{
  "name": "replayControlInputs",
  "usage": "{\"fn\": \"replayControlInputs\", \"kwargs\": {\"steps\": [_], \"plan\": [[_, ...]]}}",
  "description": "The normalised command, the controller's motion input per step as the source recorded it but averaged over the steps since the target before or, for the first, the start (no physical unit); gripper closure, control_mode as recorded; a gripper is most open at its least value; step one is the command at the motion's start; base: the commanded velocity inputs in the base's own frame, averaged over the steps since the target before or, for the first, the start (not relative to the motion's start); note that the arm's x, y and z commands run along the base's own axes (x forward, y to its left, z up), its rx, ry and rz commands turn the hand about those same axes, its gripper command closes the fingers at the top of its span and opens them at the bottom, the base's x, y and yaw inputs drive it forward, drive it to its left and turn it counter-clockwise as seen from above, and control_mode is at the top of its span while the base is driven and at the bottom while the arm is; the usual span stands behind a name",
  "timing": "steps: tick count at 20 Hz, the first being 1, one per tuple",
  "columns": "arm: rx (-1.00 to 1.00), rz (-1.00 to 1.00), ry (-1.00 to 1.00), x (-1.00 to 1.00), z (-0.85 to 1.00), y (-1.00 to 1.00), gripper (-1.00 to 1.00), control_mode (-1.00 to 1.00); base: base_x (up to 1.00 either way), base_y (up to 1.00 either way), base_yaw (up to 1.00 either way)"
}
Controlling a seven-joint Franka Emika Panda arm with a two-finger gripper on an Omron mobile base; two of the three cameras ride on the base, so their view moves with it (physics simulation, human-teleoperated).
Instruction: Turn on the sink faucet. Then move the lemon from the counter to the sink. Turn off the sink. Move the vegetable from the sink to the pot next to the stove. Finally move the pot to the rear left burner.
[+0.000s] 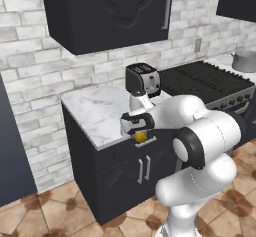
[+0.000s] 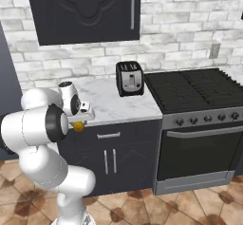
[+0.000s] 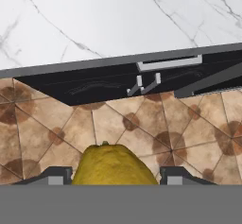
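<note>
One lemon (image 3: 115,165) sits clamped in your gripper (image 3: 115,173) past the counter's (image 1: 95,113) near edge; carry it to the pot next.

The toaster (image 2: 130,78) stands on the counter (image 2: 111,103), toward its rear, just left of the stove (image 2: 199,119). The lemon (image 2: 79,126) sits between the gripper (image 2: 79,123) fingertips at the counter's front edge, above the floor (image 3: 118,128).
</note>
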Motion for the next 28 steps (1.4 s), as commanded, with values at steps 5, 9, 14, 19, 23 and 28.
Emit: {"fn": "replayControlInputs", "kwargs": {"steps": [5, 9, 14, 19, 23, 28], "plan": [[0.0, 0.0, 0.0, 0.0, 0.0, 0.0, 1.0, 1.0, 0.03, -0.79, 0.17], [0.0, 0.0, 0.0, 0.0, 0.0, 0.0, 1.0, 1.0, 0.05, -0.78, 0.16], [0.0, 0.0, 0.0, 0.0, 0.0, 0.0, 1.0, 1.0, 0.04, -0.8, 0.15], [0.0, 0.0, 0.0, 0.0, 0.0, 0.0, 1.0, 1.0, 0.04, -0.78, 0.15], [0.0, 0.0, 0.0, 0.0, 0.0, 0.0, 1.0, 1.0, 0.06, -0.71, 0.15], [0.0, 0.0, 0.0, 0.0, 0.0, 0.0, 1.0, 1.0, 0.1, -0.65, 0.16]]}}
